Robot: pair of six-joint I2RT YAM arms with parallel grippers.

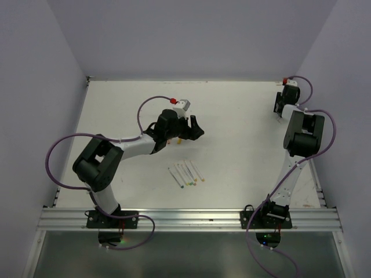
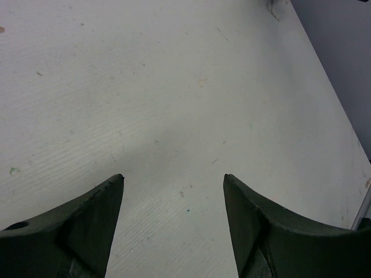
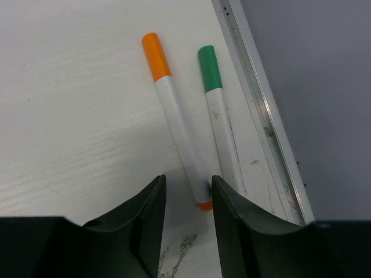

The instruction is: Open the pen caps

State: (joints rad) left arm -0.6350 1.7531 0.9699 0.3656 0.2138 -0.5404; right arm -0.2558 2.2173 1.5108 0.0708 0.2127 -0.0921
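Your left gripper point(image 2: 173, 175) hangs wide open over the table point(image 2: 145, 87), gripping nothing. Your right gripper point(image 3: 188, 177) stands half open astride the tail of the orange pen point(image 3: 177, 121), not clamped. The orange cap point(image 3: 156, 57) lies well ahead of that gripper, the green cap point(image 3: 209, 68) just beside it.

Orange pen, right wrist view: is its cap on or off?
On. The orange cap sits flush on the white barrel of the orange pen; no writing tip shows.
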